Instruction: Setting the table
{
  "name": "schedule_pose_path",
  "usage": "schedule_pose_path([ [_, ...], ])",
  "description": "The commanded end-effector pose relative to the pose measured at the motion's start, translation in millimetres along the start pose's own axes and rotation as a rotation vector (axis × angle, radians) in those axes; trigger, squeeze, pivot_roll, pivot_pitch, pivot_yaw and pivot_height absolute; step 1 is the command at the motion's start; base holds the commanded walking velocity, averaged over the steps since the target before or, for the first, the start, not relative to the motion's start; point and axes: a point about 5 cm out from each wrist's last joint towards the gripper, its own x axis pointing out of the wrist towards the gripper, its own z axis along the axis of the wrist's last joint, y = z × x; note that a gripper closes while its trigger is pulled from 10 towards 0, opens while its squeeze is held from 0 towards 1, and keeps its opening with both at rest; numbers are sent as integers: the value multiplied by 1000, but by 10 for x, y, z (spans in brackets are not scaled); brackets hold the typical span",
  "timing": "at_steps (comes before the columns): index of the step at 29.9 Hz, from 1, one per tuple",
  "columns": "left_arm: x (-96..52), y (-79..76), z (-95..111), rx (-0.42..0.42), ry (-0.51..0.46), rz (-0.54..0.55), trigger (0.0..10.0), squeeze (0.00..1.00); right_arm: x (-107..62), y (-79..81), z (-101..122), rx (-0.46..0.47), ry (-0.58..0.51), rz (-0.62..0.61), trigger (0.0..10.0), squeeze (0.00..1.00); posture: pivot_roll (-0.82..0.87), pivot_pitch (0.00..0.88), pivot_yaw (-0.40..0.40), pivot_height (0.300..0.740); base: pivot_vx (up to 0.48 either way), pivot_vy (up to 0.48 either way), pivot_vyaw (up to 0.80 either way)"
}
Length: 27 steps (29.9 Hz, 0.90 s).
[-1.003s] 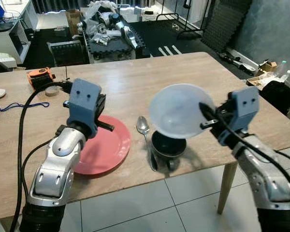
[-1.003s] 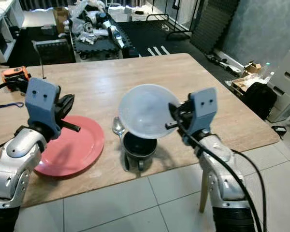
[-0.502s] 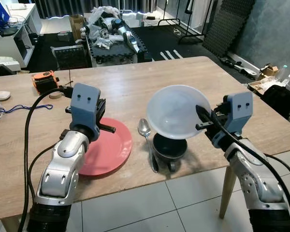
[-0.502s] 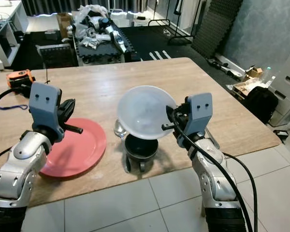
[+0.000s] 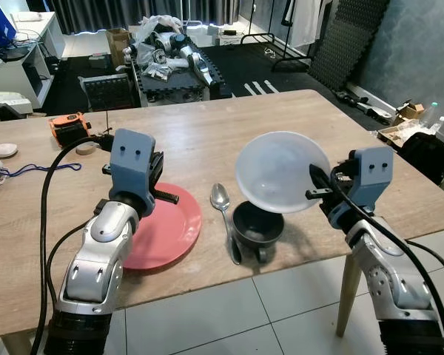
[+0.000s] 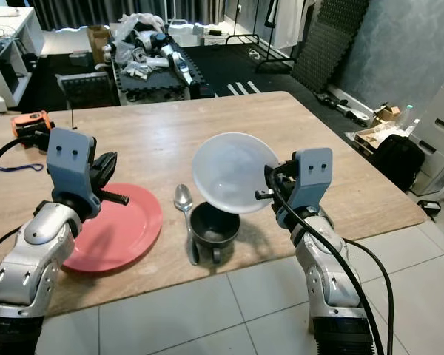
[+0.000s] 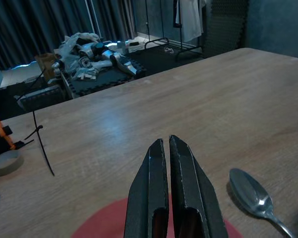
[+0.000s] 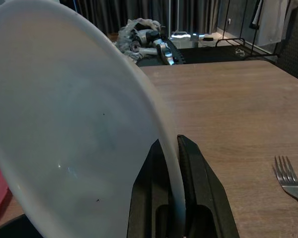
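Note:
My right gripper (image 5: 316,180) is shut on the rim of a translucent white bowl (image 5: 281,171). It holds the bowl tilted on edge in the air, just above and to the right of a black cup (image 5: 257,223) near the table's front edge. In the right wrist view the fingers (image 8: 191,163) pinch the bowl's rim (image 8: 89,124). A metal spoon (image 5: 223,207) lies left of the cup. A red plate (image 5: 166,237) lies further left, and my left gripper (image 7: 166,144) hovers shut over its far part, holding nothing.
The wooden table (image 5: 207,126) carries an orange tape measure (image 5: 66,124), a tape roll (image 5: 81,146) and a blue cord (image 5: 29,168) at the far left. A fork (image 8: 288,184) lies to the right of the bowl. Clutter on a black mat (image 5: 170,55) sits beyond the table.
The right gripper still holds the bowl over the cup. The left gripper stays over the plate. The camera has shifted a little.

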Motion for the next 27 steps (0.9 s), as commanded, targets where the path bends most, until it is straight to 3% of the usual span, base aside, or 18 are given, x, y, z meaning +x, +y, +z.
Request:
schedule_pose_path([
  [1,-26,7,-76,-14,22,8,10000,0,1,-39,22,3,-16,-19,10000,0,10,83,67,740,-285,0,0],
  [27,-35,-16,-95,-20,25,9,10000,0,6,-66,24,1,-17,-25,10000,0,3,99,65,740,-325,0,0],
])
